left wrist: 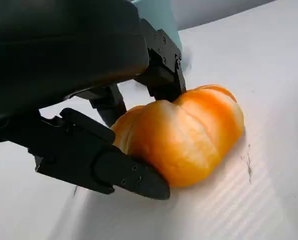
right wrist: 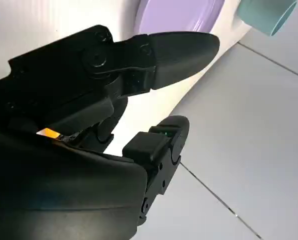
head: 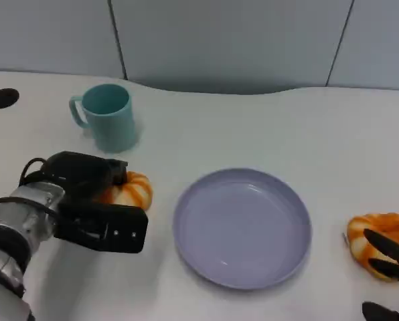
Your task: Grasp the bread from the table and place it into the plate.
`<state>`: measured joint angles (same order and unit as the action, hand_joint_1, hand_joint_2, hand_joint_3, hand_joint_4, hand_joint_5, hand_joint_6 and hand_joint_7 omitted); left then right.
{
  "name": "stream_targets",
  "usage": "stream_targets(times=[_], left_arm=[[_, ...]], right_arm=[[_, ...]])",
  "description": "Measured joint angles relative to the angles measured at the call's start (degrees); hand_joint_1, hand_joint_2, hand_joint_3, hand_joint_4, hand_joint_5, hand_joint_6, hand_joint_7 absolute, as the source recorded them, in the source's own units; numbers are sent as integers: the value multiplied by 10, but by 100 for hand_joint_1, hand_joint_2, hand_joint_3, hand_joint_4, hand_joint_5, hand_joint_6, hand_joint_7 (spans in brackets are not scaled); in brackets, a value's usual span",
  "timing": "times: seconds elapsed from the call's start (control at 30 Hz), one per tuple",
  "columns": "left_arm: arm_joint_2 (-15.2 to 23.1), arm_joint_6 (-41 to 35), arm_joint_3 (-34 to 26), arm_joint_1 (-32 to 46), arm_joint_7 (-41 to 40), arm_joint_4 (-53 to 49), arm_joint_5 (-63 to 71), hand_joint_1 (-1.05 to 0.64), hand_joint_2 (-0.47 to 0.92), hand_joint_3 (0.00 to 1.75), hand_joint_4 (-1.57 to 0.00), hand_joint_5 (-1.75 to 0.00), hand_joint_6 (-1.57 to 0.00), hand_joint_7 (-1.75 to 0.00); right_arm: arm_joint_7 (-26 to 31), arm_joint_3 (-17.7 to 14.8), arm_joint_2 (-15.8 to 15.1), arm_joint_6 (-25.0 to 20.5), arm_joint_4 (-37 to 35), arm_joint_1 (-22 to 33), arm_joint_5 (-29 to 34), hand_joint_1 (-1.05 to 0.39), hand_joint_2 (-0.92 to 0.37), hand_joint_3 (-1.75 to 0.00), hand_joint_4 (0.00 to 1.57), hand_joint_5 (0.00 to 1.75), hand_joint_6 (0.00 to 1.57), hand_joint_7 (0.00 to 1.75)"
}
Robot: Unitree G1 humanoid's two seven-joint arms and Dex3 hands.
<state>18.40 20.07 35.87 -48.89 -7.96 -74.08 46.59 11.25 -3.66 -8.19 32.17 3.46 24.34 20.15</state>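
Table: a white, smooth table top (head: pixel 266 127) with a wavy far edge; a dark round hole (head: pixel 3 97) is near its far left corner.
Room: behind the table stands a grey-blue wall (head: pixel 226 40) of panels, with thin dark seams between them.
Plate: a lilac round plate (head: pixel 242 226) lies flat in the middle of the table, with nothing in it.
Cup: a teal cup (head: pixel 106 115) with a handle on its left stands upright, beyond the left hand.
Bread by the left hand: a bread (left wrist: pixel 189 132) shaped like a small pumpkin, orange and pale yellow in ribs, glossy; it lies on the table left of the plate, near it and not touching it.
Left hand: the left hand (head: pixel 96 200) is closing around this bread; in the left wrist view one finger (left wrist: pixel 104 160) lies along its near side and other fingers press its far side. The bread rests on the table.
Second bread: another bread of the same kind (head: pixel 380 241) lies right of the plate, near the table's right edge.
Right hand: the right hand (head: pixel 390 261) is at the second bread, its fingertips over it; its fingers are apart in the right wrist view, and it does not hold the bread.
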Motion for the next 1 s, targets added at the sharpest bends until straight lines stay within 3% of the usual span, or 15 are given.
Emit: stream_targets(times=[0.23, 0.27, 0.3, 0.37, 0.4, 0.47, 0.73, 1.0], left_arm=[[-5, -1, -24, 0, 47, -4, -38, -23, 92, 21, -57, -175, -48, -175], [-6, -1, -26, 0, 47, -4, -40, -25, 92, 23, -55, -164, -51, -145], [-6, -1, -29, 0, 50, -4, -44, -21, 92, 21, -54, -166, -54, -141], [-7, 6, -43, 2, 60, -4, -64, -20, 92, 20, -53, -168, -54, -141], [-7, 13, -51, 2, 63, -4, -72, -17, 92, 20, -58, -172, -52, -161], [-6, 23, -66, 2, 66, -2, -89, -15, 90, 18, -60, -174, -50, -172], [17, 92, -127, 14, 83, 29, -155, -11, 86, 11, -65, -175, -50, -175], [50, 219, -165, 55, 108, 84, -204, -7, 88, 9, -66, -175, -46, -175]], right_arm=[[0, -1, -1, 0, 0, 0, -3, -34, -92, -32, 87, 10, 61, 0], [0, -1, -1, 0, 0, 0, -4, -34, -92, -32, 87, 10, 61, 0], [0, -2, -1, 0, 0, 0, -4, -34, -92, -32, 87, 10, 61, 0], [0, -2, 0, 0, 1, 1, -4, -34, -92, -32, 86, 10, 61, 0], [0, -2, 0, 0, 1, 1, -4, -34, -92, -32, 87, 10, 61, 0], [0, -2, 0, 0, 1, 2, -4, -34, -92, -32, 87, 10, 62, 0], [0, -1, 0, 0, -1, 0, -4, -32, -92, -32, 89, 12, 61, 0], [1, -1, 0, 0, -2, -2, -3, -32, -92, -31, 87, 12, 62, 0]])
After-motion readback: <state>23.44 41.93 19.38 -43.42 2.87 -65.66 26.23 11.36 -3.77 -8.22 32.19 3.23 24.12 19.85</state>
